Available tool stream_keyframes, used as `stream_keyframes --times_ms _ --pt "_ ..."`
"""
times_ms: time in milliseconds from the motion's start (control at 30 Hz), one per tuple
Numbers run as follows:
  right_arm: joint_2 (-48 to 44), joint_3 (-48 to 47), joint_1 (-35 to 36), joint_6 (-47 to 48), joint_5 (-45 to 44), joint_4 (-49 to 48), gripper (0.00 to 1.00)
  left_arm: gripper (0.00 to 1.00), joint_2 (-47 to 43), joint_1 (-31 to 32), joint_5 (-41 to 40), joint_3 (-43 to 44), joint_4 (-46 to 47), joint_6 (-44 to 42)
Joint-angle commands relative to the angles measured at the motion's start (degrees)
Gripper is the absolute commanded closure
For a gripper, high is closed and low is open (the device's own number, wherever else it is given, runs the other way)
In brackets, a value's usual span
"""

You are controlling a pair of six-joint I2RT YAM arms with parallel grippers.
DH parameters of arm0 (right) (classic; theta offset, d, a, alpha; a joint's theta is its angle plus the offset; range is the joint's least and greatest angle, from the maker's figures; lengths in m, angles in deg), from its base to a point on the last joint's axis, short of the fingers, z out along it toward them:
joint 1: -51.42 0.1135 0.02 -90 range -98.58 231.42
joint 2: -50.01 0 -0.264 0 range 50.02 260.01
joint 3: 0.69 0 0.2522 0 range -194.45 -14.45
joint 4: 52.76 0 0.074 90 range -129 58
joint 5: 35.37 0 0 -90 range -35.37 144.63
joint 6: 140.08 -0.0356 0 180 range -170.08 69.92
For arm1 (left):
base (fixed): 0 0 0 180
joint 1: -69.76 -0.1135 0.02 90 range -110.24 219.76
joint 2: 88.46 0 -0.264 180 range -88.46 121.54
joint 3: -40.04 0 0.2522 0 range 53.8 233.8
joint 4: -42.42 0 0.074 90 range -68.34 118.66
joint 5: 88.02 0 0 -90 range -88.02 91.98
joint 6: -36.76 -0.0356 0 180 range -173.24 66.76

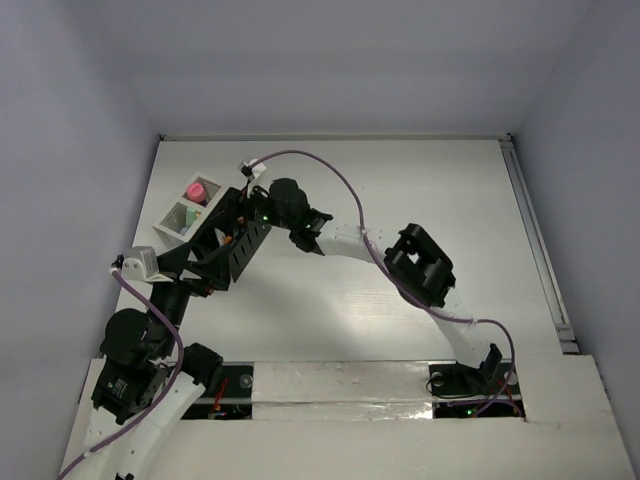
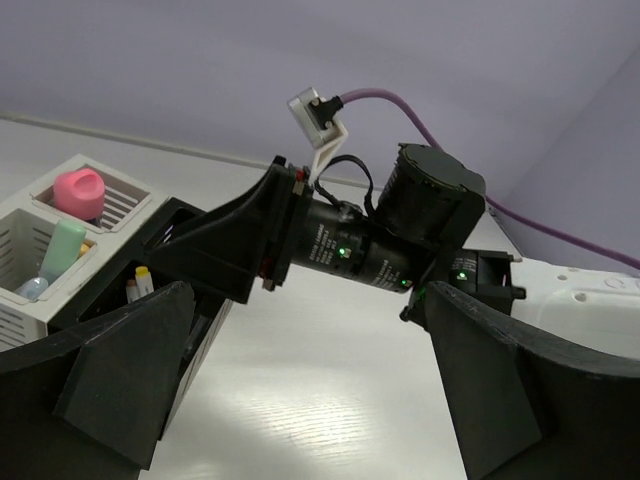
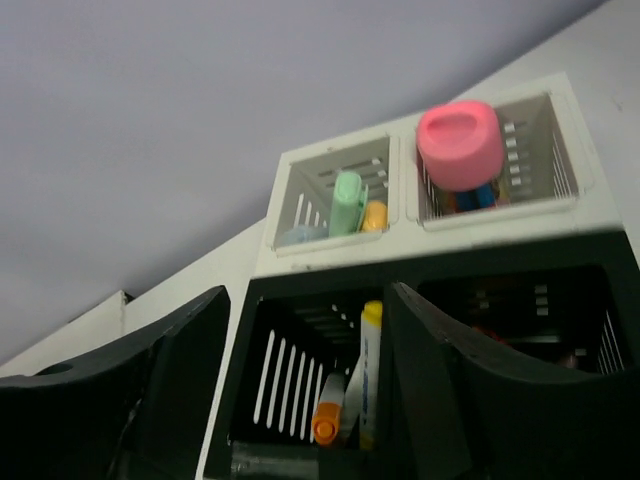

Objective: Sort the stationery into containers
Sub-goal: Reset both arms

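Both the left arm [image 1: 165,405] and right arm [image 1: 345,240] pair white link shells with black joint housings. A purple cable [image 2: 385,93] meets a white connector [image 2: 318,112] at the right wrist. Small green lights [image 2: 341,250] glow on the black cylindrical motor [image 2: 432,195]. The fingers [image 2: 120,370] are matte black wedges.

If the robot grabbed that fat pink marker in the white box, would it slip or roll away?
The pink marker looks round and smooth, so it might slip and would probably roll if laid down. It looks like short, hard plastic: likely stiff and light. The white box walls should stop it rolling.
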Motion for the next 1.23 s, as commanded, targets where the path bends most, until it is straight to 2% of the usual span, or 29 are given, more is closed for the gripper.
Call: stream_keyframes --times_ms 0,133,200,233,267,300,333,400,433,500,533,567,633,733,767,933,1033,1200 --pt "-8.04 5.08 0.32 1.66 -1.74 -7.13 0.28 0.01 1.04 -0.61 -0.22 -0.44 2.43 -0.3" --pt "-16.73 14.91 0.32 5.18 -7.25 -9.16 0.17 0.01 1.48 -0.61 -0.22 -0.35 2.35 -0.3" --pt "-23.47 23.17 0.32 7.2 -10.33 -10.91 0.09 0.01 1.57 -0.61 -0.22 -0.35 2.26 -0.3" --pt "-26.04 26.24 0.32 7.9 -13.75 -11.62 0.08 0.01 1.65 -0.61 -0.22 -0.35 2.35 -0.47" --pt "-28.68 29.41 0.32 8.52 -15.69 -12.41 0.03 0.01 1.74 -0.61 -0.22 -0.35 2.26 -0.56" --pt "-34.28 35.88 0.32 10.01 -17.54 -13.9 0.02 0.01 2.09 -0.61 -0.22 -0.35 2.35 -0.65" --pt "-37.2 39.16 0.32 10.63 -23.56 -14.61 0.0 0.01 2.18 -1.13 -0.22 -0.35 2.26 -0.74" --pt "-43.09 48.8 0.32 11.95 -30.36 -16.54 0.0 0.01 2.79 -1.13 -0.22 -0.18 2.26 -0.82" --pt "-49.04 52.08 0.32 11.95 -38.83 -17.16 0.0 0.01 2.97 -1.13 -0.22 -0.18 2.35 -0.82" --pt "-54.96 58.24 0.32 12.39 -47.84 -18.39 0.0 0.01 3.58 -1.13 0.05 -0.09 2.35 -0.82" --pt "-57.77 63.4 0.32 12.74 -55.1 -18.05 0.0 0.01 3.76 -1.13 -0.04 0.0 2.35 -0.82" --pt "-63.19 65.54 0.32 13.18 -58.74 -17.26 0.0 0.01 4.02 -1.13 0.05 0.0 2.43 -0.82" --pt "-68.14 68.89 0.32 12.92 -66.38 -12.7 0.0 0.01 4.64 -1.13 0.49 0.26 2.52 -1.0" --pt "-79.03 75.73 0.32 11.61 -72.2 -6.54 0.0 0.01 5.43 -1.13 1.28 0.7 2.96 -1.09" --pt "-79.07 75.76 0.32 11.6 -72.92 -5.22 0.0 0.01 5.43 -1.13 1.28 0.7 2.96 -1.09" --pt "-90.66 80.94 0.32 7.57 -72.23 2.16 0.0 0.01 6.75 -1.66 0.84 1.05 2.96 -0.56" --pt "-92.34 82.26 0.32 6.33 -71.18 3.84 0.0 0.01 6.93 -1.66 0.92 0.96 3.83 -0.56" --pt "-90.15 80.6 0.32 5.19 -67.75 7.78 0.0 0.01 9.2 -1.66 0.4 1.58 4.1 -1.97"
